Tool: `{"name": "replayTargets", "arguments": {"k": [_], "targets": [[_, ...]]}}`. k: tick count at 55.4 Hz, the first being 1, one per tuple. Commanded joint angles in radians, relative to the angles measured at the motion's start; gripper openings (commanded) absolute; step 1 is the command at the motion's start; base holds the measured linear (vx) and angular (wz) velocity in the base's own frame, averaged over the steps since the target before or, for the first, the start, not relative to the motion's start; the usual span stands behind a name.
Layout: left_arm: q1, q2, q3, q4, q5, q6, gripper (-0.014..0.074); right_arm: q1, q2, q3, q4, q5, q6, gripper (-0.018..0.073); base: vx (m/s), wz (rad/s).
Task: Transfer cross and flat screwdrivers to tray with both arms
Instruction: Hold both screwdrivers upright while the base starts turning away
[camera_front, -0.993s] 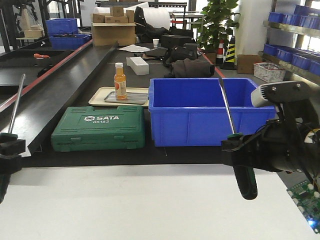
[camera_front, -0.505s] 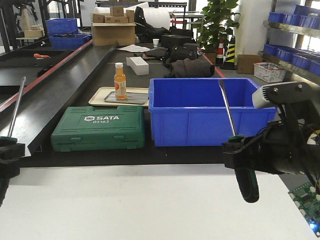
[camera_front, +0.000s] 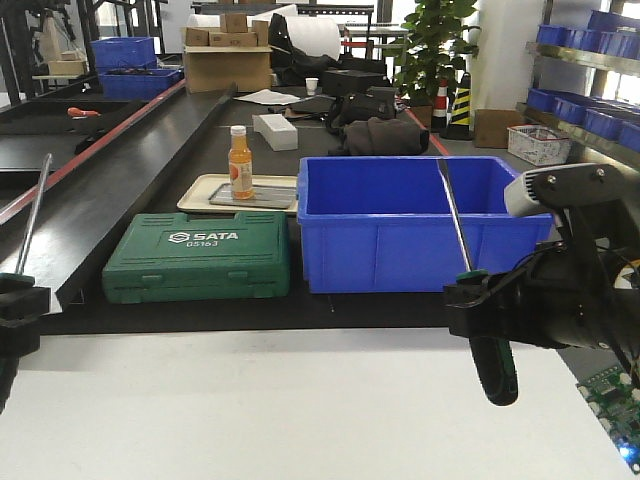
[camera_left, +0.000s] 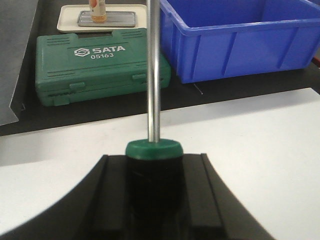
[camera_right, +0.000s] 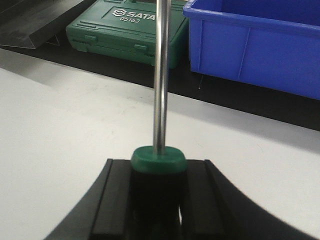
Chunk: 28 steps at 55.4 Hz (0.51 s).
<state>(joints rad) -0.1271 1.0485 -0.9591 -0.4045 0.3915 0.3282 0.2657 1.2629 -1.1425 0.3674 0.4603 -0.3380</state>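
**A:** How's the light?

**B:** Bright, even, from above; the white table (camera_front: 250, 410) in front of the bin (camera_front: 420, 225) is nearly washed out; far behind the bin, pale glare sits by the plant (camera_front: 435, 45).

**A:** And sharpness?

**B:** The front view is crisp at the bin, softer behind it; in the wrist views a bright streak runs up the left screwdriver (camera_left: 154, 70) and right screwdriver (camera_right: 160, 75); the left gripper (camera_left: 153, 197) and right gripper (camera_right: 157, 205) are dark and blurred; soft grey shadow spreads on the table beside them.
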Motion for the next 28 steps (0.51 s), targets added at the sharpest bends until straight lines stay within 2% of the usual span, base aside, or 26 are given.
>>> {"name": "replayTargets", "arguments": {"k": [1,28], "targets": [[-0.005,-0.017,-0.028,-0.020,-0.084,-0.004,-0.0006,0.001,-0.032,-0.032,0.009,-0.077,-0.006,-0.0008,0.00,0.00],[-0.005,-0.017,-0.028,-0.020,-0.084,-0.004,-0.0006,0.001,-0.032,-0.032,0.009,-0.077,-0.006,-0.0008,-0.06,0.03]]}}
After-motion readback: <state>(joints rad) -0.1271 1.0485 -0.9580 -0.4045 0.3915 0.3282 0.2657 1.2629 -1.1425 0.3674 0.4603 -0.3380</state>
